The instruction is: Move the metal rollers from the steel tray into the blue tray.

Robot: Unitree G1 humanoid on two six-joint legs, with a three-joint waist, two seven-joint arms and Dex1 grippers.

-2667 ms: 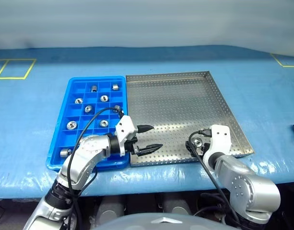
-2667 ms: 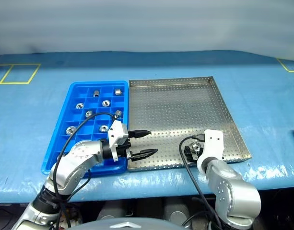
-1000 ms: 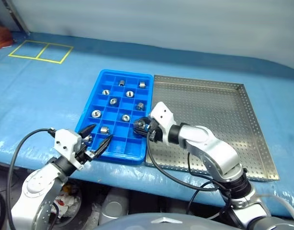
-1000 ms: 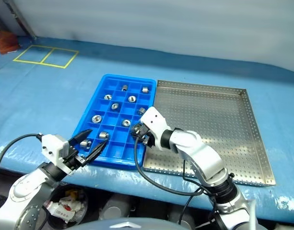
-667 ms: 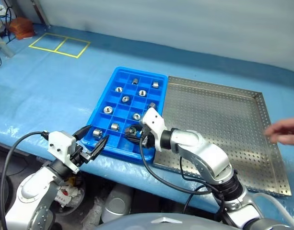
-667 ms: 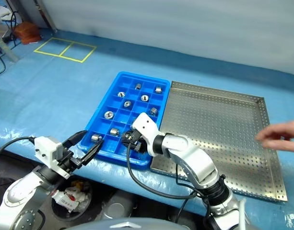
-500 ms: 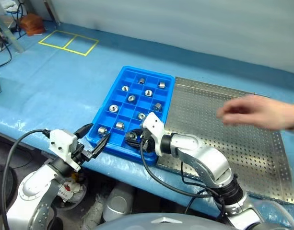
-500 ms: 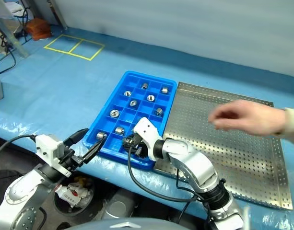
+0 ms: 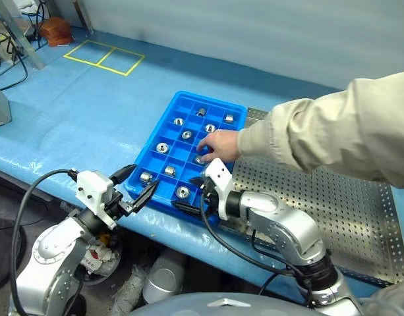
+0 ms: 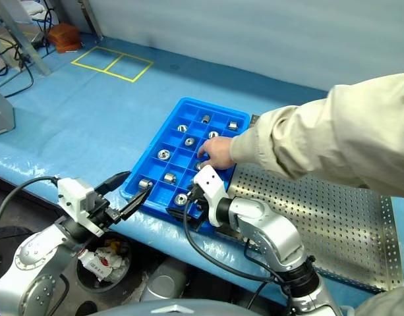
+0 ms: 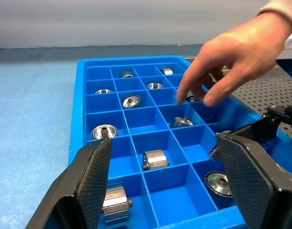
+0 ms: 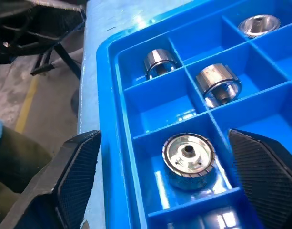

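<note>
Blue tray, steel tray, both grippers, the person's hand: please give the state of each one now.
blue tray: rollers in several compartments
steel tray: no rollers on its visible floor
left gripper: open, holds nothing
right gripper: open above a roller
person's hand: reaching into the blue tray

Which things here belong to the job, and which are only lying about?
Job: metal rollers, blue tray, steel tray, right gripper, left gripper.
Not the job: person's hand, yellow tape squares, brown object on the far table.

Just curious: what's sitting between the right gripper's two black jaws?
One metal roller, lying flat in a compartment of the blue tray, untouched by the open jaws; the right wrist view shows it.
</note>
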